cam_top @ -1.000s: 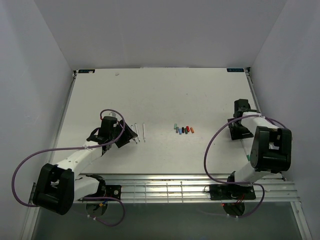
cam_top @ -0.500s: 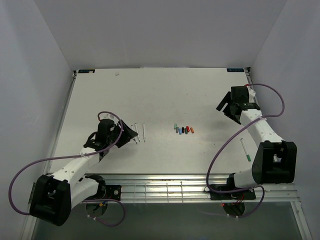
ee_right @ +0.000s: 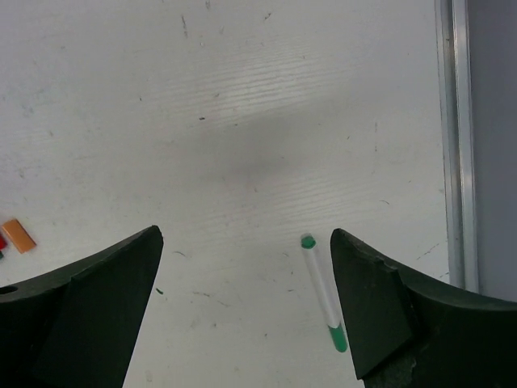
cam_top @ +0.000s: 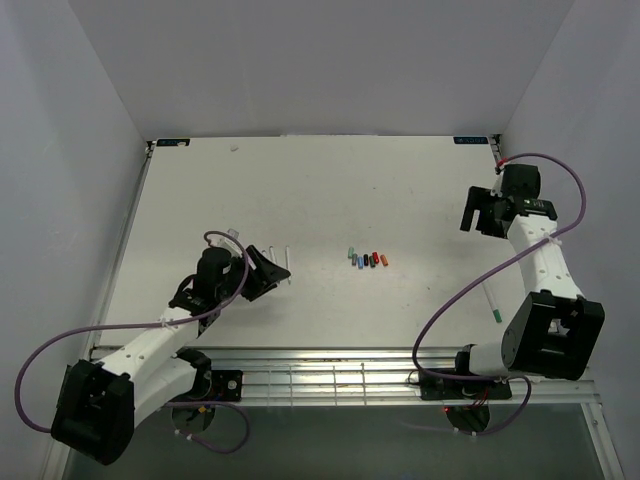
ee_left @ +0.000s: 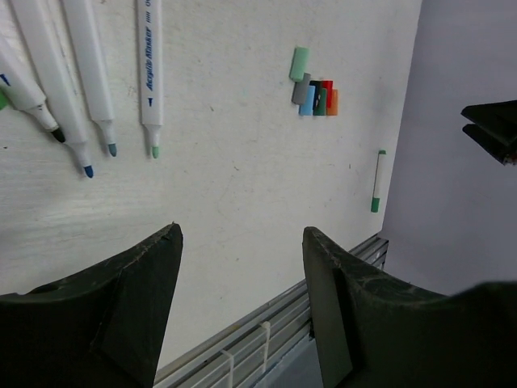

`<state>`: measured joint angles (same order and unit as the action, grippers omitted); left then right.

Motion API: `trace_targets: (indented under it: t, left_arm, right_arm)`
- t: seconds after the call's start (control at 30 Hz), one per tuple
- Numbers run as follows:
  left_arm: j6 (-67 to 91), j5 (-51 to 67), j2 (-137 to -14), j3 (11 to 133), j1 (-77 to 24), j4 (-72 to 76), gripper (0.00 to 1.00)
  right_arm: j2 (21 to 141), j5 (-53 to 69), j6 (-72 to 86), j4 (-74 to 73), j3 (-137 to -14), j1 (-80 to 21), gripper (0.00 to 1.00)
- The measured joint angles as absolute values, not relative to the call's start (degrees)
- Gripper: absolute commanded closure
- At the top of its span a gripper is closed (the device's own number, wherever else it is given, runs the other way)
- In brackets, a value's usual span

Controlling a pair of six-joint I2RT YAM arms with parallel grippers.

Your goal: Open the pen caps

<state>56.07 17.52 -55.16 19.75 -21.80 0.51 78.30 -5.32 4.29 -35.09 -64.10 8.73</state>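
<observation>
Several loose pen caps [cam_top: 368, 260] in green, grey, blue, black, red and orange lie in a tight cluster mid-table; the left wrist view shows that same cluster [ee_left: 315, 93]. A white pen [cam_top: 492, 302] lies at the right, a green cap [ee_right: 337, 338] still on its near end. Uncapped white pens [ee_left: 89, 89] lie side by side, tips bare. My left gripper [cam_top: 275, 272] hovers open just beside them, nothing between its fingers [ee_left: 242, 234]. Farther back at the right, my right gripper [cam_top: 480, 220] hangs open and empty [ee_right: 246, 236], above and beyond the green-capped pen.
A metal rail [cam_top: 370, 365] runs along the table's near edge. Grey walls close in the left, back and right sides. The table's right edge strip [ee_right: 452, 137] lies close to the green-capped pen.
The right gripper has opened wide and swung up and back to the right, leaving the green-capped pen exposed on the table. The left gripper has shifted slightly right and up.
</observation>
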Motion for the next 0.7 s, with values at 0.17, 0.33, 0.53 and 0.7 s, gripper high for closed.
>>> trace_targets:
  t: [0.17, 0.33, 0.53, 0.7]
  left_arm:
    - [57.8, 17.5, -54.2, 19.5, -25.4, 2.9, 0.28]
    - [59.0, 17.3, -54.8, 19.5, -29.1, 5.5, 0.28]
    - [59.7, 17.0, -56.6, 18.1, -31.0, 8.7, 0.28]
    - [60.1, 17.1, -57.3, 16.7, -31.3, 10.4, 0.28]
  right_arm:
    - [79.4, -3.2, -6.3, -37.6, -64.2, 9.9, 0.08]
    - [80.4, -3.8, -15.9, -37.6, -62.1, 12.4, 0.10]
    - [82.0, -3.8, -27.1, -37.8, -53.5, 16.7, 0.10]
    - [82.0, -3.5, -32.8, -37.5, -48.4, 19.1, 0.03]
